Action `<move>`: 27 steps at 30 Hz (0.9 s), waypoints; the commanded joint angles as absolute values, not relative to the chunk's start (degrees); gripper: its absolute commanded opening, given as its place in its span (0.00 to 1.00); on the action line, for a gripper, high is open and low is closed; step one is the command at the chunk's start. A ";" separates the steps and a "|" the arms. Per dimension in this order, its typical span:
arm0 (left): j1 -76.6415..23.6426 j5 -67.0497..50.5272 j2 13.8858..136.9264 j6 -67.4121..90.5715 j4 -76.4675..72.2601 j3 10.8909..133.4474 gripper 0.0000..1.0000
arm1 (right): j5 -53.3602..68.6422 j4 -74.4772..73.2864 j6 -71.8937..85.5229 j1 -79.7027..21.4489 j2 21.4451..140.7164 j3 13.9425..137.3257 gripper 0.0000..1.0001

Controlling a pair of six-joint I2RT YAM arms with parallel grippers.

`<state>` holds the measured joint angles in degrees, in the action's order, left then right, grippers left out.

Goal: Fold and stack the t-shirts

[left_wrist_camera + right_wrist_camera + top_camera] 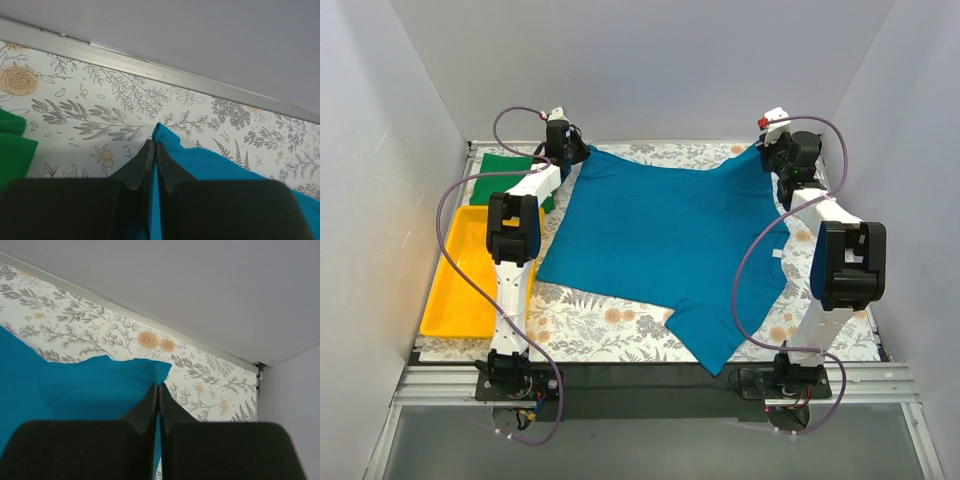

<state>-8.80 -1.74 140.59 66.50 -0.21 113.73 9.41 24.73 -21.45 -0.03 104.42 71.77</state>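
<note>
A teal-blue t-shirt (660, 235) lies spread over the flowered table cover, one sleeve pointing to the near edge. My left gripper (572, 150) is shut on its far left corner; in the left wrist view blue cloth (210, 160) runs between the closed fingers (142, 165). At the far right corner my right gripper (770, 158) is shut on the same shirt, with the blue cloth (100, 385) pinched at the tips of my right gripper (158, 390). A green t-shirt (510, 170) lies at the far left, partly behind my left arm, its edge (12, 150) beside my left gripper (152, 147).
A yellow plastic tray (460, 275) stands along the table's left side. White walls close in on the left, back and right, and a metal rail (165, 70) runs along the back edge. The arm bases (520, 375) sit at the near edge.
</note>
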 commanded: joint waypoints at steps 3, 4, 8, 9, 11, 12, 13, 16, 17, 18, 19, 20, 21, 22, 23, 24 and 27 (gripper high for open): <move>-8.61 -4.22 137.20 66.80 -2.72 114.08 0.00 | 11.60 26.19 -18.64 0.18 98.71 69.35 0.01; -8.53 -4.48 137.02 66.54 -2.81 113.91 0.00 | 12.30 26.10 -18.28 0.18 97.83 68.91 0.01; -8.53 -4.75 135.71 65.66 -2.99 112.06 0.00 | 14.24 25.58 -17.23 0.18 95.89 66.54 0.01; -8.53 -4.83 135.53 65.57 -2.90 111.63 0.00 | 14.59 25.40 -16.88 0.18 95.45 65.40 0.01; -8.53 -4.83 135.00 65.30 -2.90 110.48 0.00 | 15.55 25.23 -16.79 0.18 94.31 64.43 0.01; -8.44 -5.10 134.74 65.22 -2.90 110.22 0.00 | 15.64 25.14 -16.87 0.18 93.87 63.38 0.01; -8.26 -5.10 134.56 65.21 -2.99 109.26 0.00 | 15.47 25.14 -16.96 0.18 93.17 63.02 0.01; -7.56 -5.10 133.25 65.83 -3.86 107.06 0.00 | 14.16 25.05 -17.66 0.18 91.85 61.35 0.01; -7.38 -5.18 132.46 66.09 -4.13 106.53 0.00 | 13.89 24.96 -17.67 0.26 91.58 61.09 0.01; -7.12 -5.27 132.10 66.27 -4.39 105.91 0.00 | 13.63 24.96 -17.93 0.26 91.41 60.74 0.01; -6.60 -5.53 131.75 66.53 -4.83 105.47 0.00 | 12.93 24.96 -18.02 0.35 90.88 60.04 0.01; -6.42 -5.89 130.96 66.62 -5.27 104.08 0.00 | 12.57 24.96 -18.10 0.35 90.53 59.77 0.01; -6.15 -6.50 130.52 66.62 -6.32 103.37 0.00 | 12.13 24.96 -18.28 0.44 90.18 59.33 0.01; -5.80 -7.11 129.91 66.71 -6.94 102.58 0.00 | 11.95 24.96 -18.37 0.44 89.91 58.72 0.01; -5.63 -7.38 129.12 66.62 -7.38 101.79 0.00 | 11.78 24.96 -18.37 0.53 89.74 58.36 0.01; -5.45 -7.73 128.76 66.62 -7.99 100.73 0.00 | 11.69 24.96 -18.37 0.53 89.56 58.01 0.01; -5.01 -9.22 128.15 66.44 -8.35 99.49 0.00 | 11.69 24.96 -18.19 0.70 88.86 56.87 0.01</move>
<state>-5.74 -7.07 134.78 66.63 -5.65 100.38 12.58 23.24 -18.17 0.10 91.29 57.84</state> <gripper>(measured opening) 0.014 0.021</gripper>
